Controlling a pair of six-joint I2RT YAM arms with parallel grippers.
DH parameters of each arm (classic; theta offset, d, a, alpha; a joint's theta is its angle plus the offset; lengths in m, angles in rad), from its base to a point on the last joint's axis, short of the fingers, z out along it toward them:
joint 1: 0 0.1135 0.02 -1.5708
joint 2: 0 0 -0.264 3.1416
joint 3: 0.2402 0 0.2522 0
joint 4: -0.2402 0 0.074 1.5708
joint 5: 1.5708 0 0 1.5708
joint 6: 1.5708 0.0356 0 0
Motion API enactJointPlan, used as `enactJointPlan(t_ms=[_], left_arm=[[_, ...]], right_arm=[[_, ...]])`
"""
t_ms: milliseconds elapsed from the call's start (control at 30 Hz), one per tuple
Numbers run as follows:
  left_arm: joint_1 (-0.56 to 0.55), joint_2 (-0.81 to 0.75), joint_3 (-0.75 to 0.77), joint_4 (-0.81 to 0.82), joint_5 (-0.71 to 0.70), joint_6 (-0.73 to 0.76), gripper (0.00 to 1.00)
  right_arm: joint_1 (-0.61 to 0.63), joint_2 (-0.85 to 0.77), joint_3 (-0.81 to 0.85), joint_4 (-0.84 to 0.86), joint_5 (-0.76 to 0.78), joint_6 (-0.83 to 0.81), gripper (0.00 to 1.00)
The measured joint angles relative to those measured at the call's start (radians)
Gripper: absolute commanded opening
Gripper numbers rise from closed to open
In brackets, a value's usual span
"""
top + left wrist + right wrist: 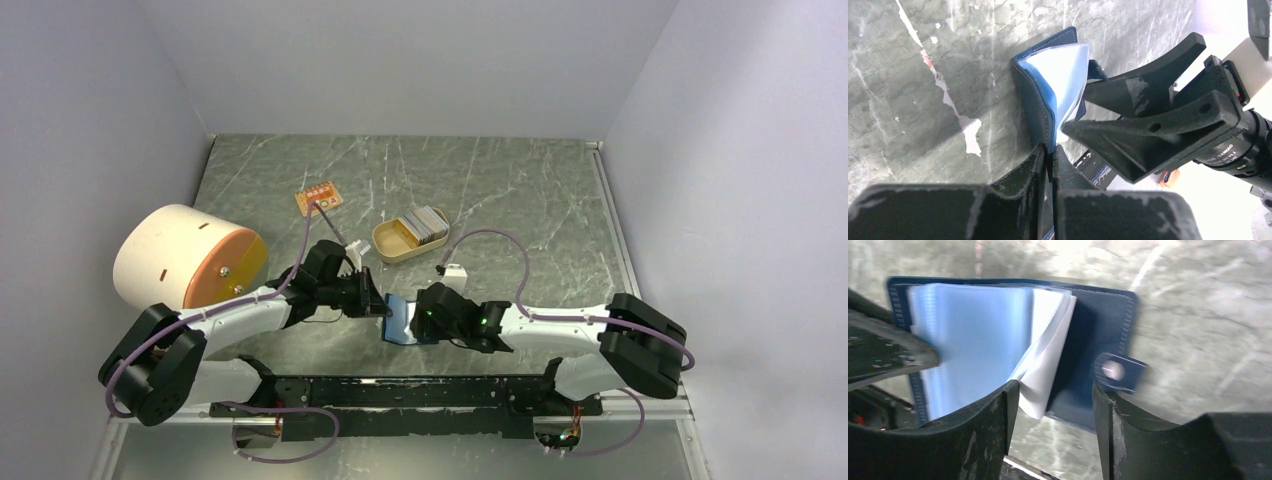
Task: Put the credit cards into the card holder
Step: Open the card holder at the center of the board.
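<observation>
Two pincers are noted at the card holder (1030, 100): left pincer (1049, 150) is clenched on its navy cover edge; right pincer (1053, 400) is released, jaws spread astride the pale blue sleeves (978, 330).

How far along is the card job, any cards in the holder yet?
Done: the card holder is held open, sleeves fanned. In hand: left gripper is shut on its cover edge; right gripper stands open around the loose sleeves. Left: the credit cards sit stacked in the tan tray; none shows in the holder.
</observation>
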Motion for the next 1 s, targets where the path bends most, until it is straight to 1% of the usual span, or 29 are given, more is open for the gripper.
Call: enactJointPlan(t_ms=[233, 300, 400, 467, 500, 567, 733, 800, 867, 900, 1000], left_arm=[[0.000, 0.000, 0.006, -0.033, -0.011, 0.018, 0.21], [0.000, 0.000, 0.008, -0.035, -0.012, 0.020, 0.24], [0.000, 0.002, 0.010, -0.037, -0.013, 0.026, 0.31], [0.000, 0.002, 0.010, -0.039, -0.017, 0.027, 0.32], [0.000, 0.002, 0.010, -0.040, -0.018, 0.028, 0.30], [0.000, 0.001, 0.010, -0.043, -0.022, 0.029, 0.22], [0.000, 0.001, 0.010, -0.046, -0.028, 0.038, 0.19], [0.000, 0.001, 0.010, -0.045, -0.028, 0.038, 0.17], [0.000, 0.001, 0.010, -0.045, -0.028, 0.038, 0.13], [0.000, 0.001, 0.010, -0.045, -0.028, 0.038, 0.10], [0.000, 0.001, 0.010, -0.046, -0.029, 0.037, 0.09]], right_arm=[[-0.001, -0.041, 0.000, -0.167, 0.087, 0.003, 0.58], [-0.002, -0.044, 0.000, -0.191, 0.101, 0.002, 0.57], [-0.002, -0.044, 0.000, -0.214, 0.110, 0.002, 0.57], [-0.002, -0.043, 0.000, -0.223, 0.113, 0.002, 0.57], [-0.002, -0.043, 0.000, -0.229, 0.114, 0.001, 0.56], [-0.002, -0.043, 0.006, -0.245, 0.114, -0.002, 0.56], [0.000, -0.093, 0.058, -0.275, 0.100, -0.013, 0.54], [0.002, -0.142, 0.076, -0.247, 0.077, -0.014, 0.55], [0.003, -0.169, 0.090, -0.203, 0.051, -0.014, 0.58], [0.003, -0.169, 0.096, -0.184, 0.042, -0.014, 0.59], [0.005, -0.123, 0.124, -0.149, 0.024, -0.013, 0.61]])
